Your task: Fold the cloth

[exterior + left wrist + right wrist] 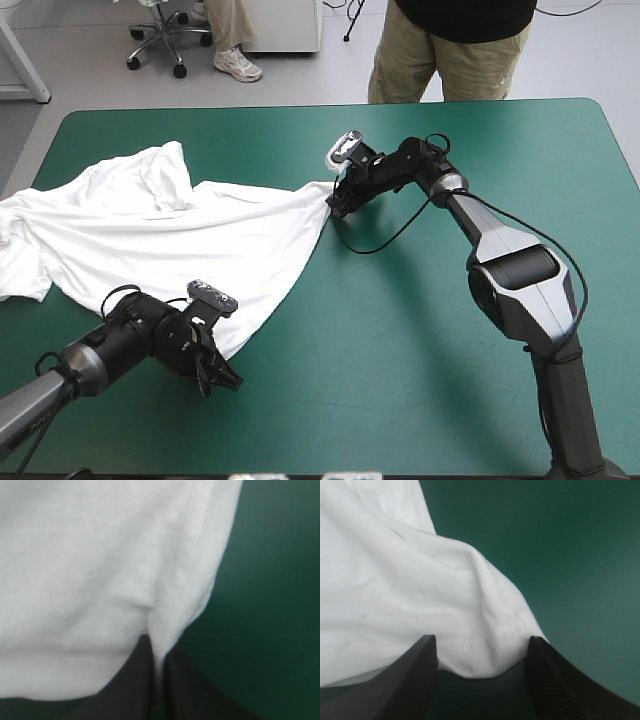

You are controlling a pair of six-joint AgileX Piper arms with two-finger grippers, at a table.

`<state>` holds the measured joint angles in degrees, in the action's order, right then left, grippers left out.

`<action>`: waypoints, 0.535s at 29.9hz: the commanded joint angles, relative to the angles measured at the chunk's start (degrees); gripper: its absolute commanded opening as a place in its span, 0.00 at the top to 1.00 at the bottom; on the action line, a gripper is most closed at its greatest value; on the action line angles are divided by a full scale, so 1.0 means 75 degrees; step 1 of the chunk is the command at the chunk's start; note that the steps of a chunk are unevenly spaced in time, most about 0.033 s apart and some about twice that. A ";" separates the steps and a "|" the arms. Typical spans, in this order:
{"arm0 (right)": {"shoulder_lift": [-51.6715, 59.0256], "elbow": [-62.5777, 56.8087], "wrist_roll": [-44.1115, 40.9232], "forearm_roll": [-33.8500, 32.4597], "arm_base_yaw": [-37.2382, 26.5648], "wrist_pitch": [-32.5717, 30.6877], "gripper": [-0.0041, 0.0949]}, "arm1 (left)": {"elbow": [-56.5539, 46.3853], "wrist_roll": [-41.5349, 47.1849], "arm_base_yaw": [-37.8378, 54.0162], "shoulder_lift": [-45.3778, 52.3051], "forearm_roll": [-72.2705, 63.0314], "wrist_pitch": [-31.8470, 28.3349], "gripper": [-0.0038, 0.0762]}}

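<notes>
Because the limp, light T-shirt (150, 230) lies spread over the left half of the table (430, 400), take its hem corners: your left gripper (218, 376) pinches the near one, your right gripper (336, 204) gapes around the far.

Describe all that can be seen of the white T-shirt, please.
The T-shirt is white, thin soft-looking fabric with stitched hems. It lies spread but wrinkled on the left part of the teal-green cover, reaching the table's left edge, a ridge bunched near its far side. The left hand is shut on the near hem corner; the other hem corner lies between the fingers of the open right hand.
</notes>
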<state>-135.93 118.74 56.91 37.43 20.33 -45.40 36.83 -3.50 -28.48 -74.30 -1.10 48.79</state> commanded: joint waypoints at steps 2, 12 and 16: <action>0.0376 0.0200 -0.0025 0.0047 -0.0020 -0.0225 0.78 | -0.0212 0.0129 -0.0033 -0.0237 -0.0708 0.0215 0.96; 0.0489 0.0200 -0.0139 -0.0154 -0.0020 -0.0527 0.97 | -0.0212 0.0102 -0.0033 -0.0130 -0.0957 -0.0031 0.96; 0.0849 0.0200 -0.0441 -0.0209 -0.0034 -0.1002 0.97 | -0.0196 0.0102 -0.0033 0.0234 -0.0956 -0.0202 0.96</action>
<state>-135.42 118.95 55.10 36.16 20.33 -49.15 36.52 -3.50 -28.42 -73.45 -1.48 47.86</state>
